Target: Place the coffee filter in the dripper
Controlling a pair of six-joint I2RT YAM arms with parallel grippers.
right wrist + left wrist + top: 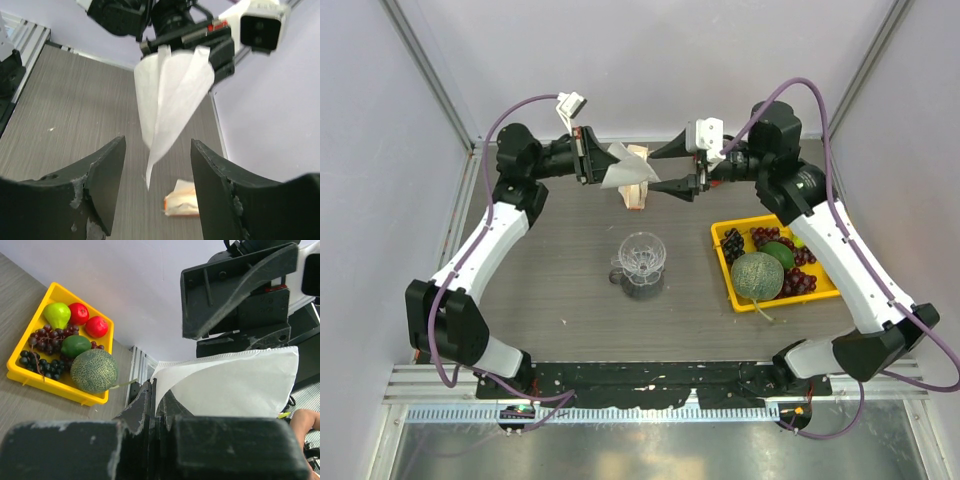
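Note:
My left gripper (595, 158) is shut on the white paper coffee filter (622, 167) and holds it in the air near the back of the table. The filter fans out from the pinched edge in the left wrist view (235, 385) and hangs as a half-opened cone in the right wrist view (170, 100). My right gripper (658, 170) is open, facing the filter, its fingers (102, 175) on either side of the filter's point without touching it. The clear ribbed dripper (642, 256) stands on the table centre, below and in front of both grippers.
The beige-white filter pack (638, 185) stands behind the dripper and shows below the filter in the right wrist view (181, 202). A yellow tray (723, 262) with melon, grapes and other fruit sits at the right, also in the left wrist view (30, 377). Enclosure walls surround the table.

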